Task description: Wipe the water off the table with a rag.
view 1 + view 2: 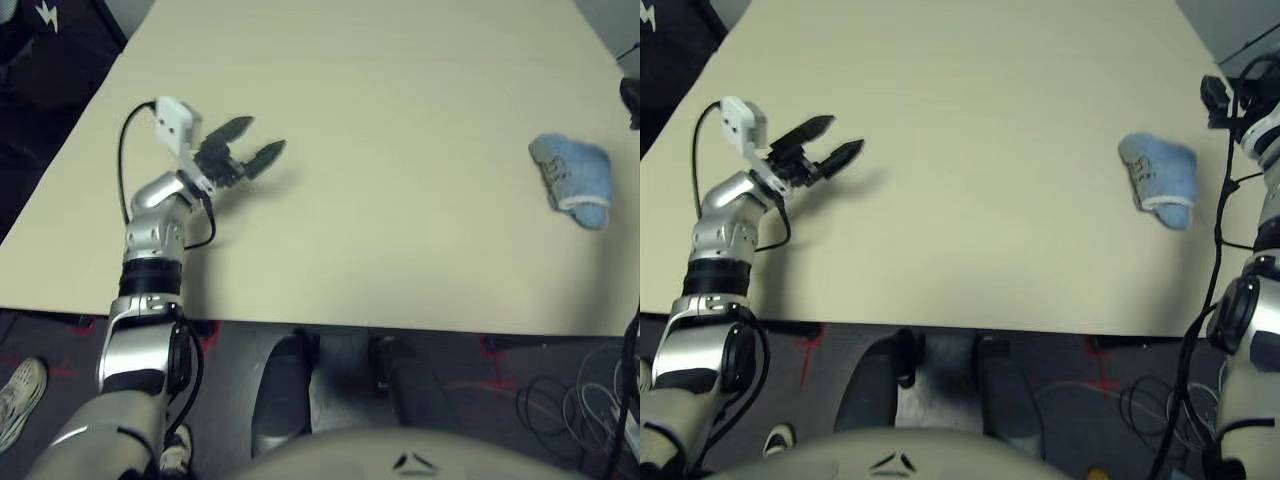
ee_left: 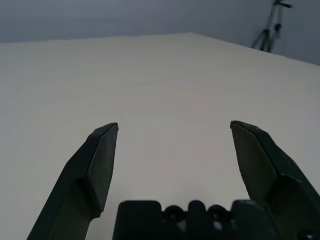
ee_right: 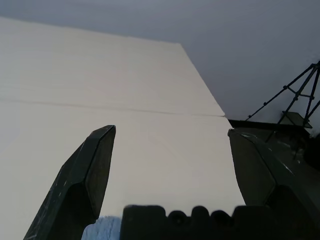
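I have the large pale cream matte table (image 1: 380, 230) spread below me, my left gripper with two black fingers (image 1: 818, 150) above its left side, wide open and empty. My matching right gripper (image 1: 1220, 100) is wide open too, holding nothing, near the small light blue terry rag (image 1: 1162, 178), crumpled on the table's right side.
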Robot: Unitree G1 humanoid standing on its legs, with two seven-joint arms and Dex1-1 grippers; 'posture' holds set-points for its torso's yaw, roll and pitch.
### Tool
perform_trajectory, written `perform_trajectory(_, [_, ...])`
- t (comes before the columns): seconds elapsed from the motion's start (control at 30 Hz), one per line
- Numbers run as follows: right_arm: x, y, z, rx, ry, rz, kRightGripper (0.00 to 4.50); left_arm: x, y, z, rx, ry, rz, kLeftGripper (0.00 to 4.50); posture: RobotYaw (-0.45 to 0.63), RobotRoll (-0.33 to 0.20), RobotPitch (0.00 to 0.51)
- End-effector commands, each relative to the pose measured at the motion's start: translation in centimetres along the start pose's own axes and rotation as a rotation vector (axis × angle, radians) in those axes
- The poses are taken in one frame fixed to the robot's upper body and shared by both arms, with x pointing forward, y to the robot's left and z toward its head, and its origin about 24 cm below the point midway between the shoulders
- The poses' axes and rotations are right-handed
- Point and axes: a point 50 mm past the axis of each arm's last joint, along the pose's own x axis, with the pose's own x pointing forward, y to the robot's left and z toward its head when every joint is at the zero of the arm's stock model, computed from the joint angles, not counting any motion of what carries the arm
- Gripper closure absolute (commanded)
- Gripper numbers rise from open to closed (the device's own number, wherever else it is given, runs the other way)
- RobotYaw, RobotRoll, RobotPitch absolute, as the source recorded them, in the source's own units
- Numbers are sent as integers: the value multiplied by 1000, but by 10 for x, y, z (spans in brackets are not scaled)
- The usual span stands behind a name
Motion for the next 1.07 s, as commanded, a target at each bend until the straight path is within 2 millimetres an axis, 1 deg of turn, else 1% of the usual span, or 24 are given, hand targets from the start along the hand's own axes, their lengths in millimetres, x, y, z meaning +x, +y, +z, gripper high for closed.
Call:
perform_trajectory(0.03, [-2,-2,-8,60,-32,-27,24,-10,26,2,22,0,212,0,118,0,205])
perform_trajectory(0.13, [-4,1,-16,81,-42,-25,24,-17,44,5,90,3,355,0,124,0,199])
perform_trajectory(0.2, [-6,2,-23,86,-41,-29,24,-23,55,8,94,-4,448,0,127,0,194])
perform_trajectory(0.33, [-10,1,-33,104,-41,-48,24,-28,65,11,111,-1,496,0,134,0,183])
perform_trajectory(0.67, [-19,-1,-48,143,-46,-103,24,-27,64,7,143,16,467,0,131,0,170])
perform_trajectory(1.07, [-18,3,-53,173,-39,-113,24,-24,63,5,137,20,455,0,126,0,171])
